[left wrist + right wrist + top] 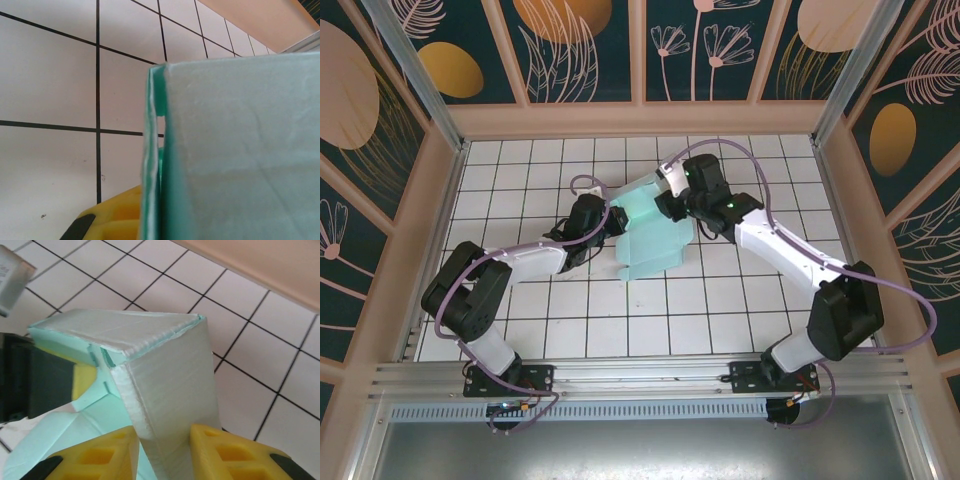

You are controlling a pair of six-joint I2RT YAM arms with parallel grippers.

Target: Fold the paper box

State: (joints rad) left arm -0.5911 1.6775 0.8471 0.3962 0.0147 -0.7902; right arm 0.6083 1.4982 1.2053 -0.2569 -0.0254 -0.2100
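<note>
From above we see the paper box (655,248), pale mint card, lying on the white tiled table (570,320) just above the middle of the frame, with both arms meeting over it; the ends of its upper edge are hidden under the two grippers, so we cannot make out its whole outline. The left gripper (613,222) reaches the card's upper left side and the right gripper (672,208) its upper right; from this height neither one's fingers are clear.

In the left wrist view a raised wall of the paper box (240,150) covers the right half of the frame, its doubled edge running down the middle; one yellow finger (117,217) shows at the bottom, just left of that edge, and the other is hidden behind the card; the pair is closed tight on the thin wall.

In the right wrist view a folded corner of the paper box (165,370) stands upright; the right gripper (165,440) has its yellow fingers (100,455) narrow, one on each side, with the card in the gap but not yet gripped; their tips are cut off by the bottom edge. At mid left a yellow pad (82,380) of the left gripper sits behind a flap, mostly hidden.
</note>
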